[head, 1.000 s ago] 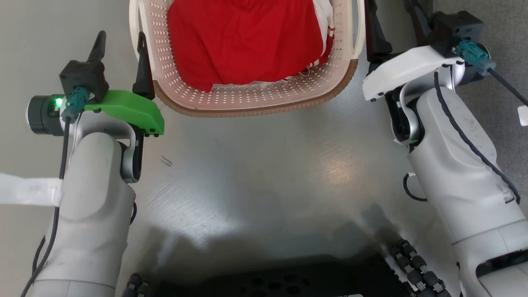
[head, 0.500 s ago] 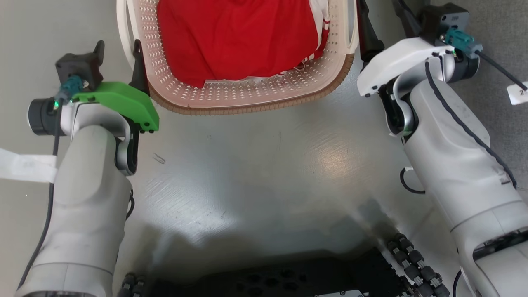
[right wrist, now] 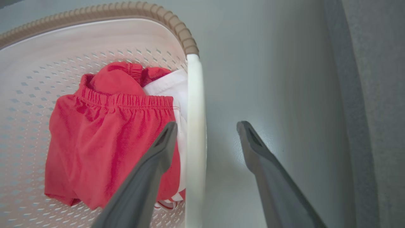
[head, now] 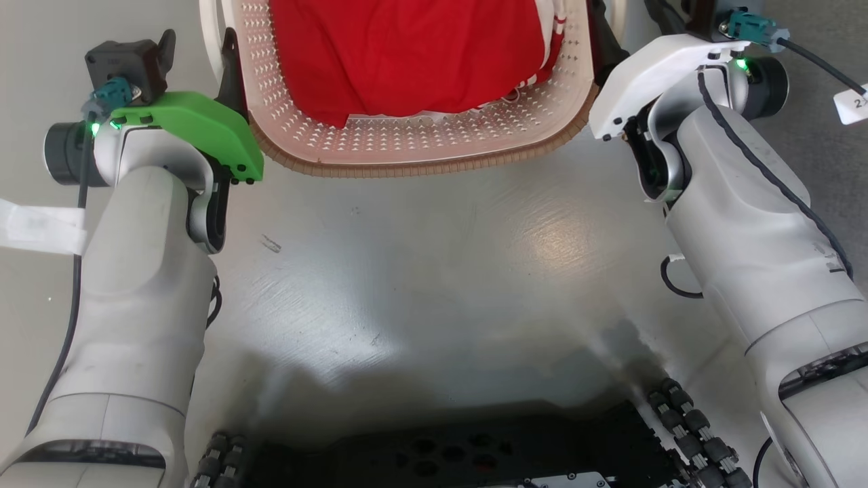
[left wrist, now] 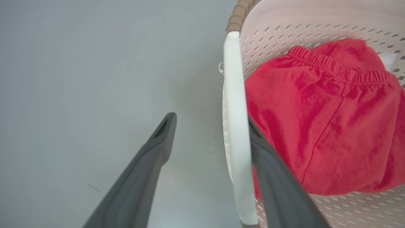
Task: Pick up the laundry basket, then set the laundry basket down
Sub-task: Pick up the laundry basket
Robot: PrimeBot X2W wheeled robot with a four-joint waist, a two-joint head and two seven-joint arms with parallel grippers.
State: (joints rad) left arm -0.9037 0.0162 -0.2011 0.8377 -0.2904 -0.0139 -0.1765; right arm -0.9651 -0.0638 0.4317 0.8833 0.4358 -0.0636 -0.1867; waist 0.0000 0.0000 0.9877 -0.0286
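As its dark fingers stand parted, the left end effector (left wrist: pixel 210 118) straddles the left handle (left wrist: pixel 235 126) of the basket (head: pixel 420 142), the inner finger against the white bar and the outer finger apart from it over the floor (head: pixel 434 271). Opposite, the right end effector (right wrist: pixel 207 125) is likewise released around the right handle (right wrist: pixel 195 126), with one finger inside the basket just beside the bar and the other clear outside. Neither grips anything. The basket, holding a red garment (head: pixel 407 54) and a white cloth (right wrist: pixel 171 87), sits directly ahead of the robot between the two wrists. It appears to rest on the floor, though its underside is hidden.

The step in hand looks to be the clench on both handles ahead of the lift. Done well, both pairs would close together, so the outer fingers, with farther to travel, do not shove the basket sideways. The inner fingers lie close to the laundry, and cloth pinched against a bar could weaken the hold. A level rise, both arms at one pace, should keep the load from tipping.

The left forearm (head: pixel 135 291) reaches forward nearly straight, while the right forearm (head: pixel 759 251) slants inward. Each wrist bends toward the basket, the left under a green cover (head: pixel 196 125) and the right under a white cover (head: pixel 651 74).
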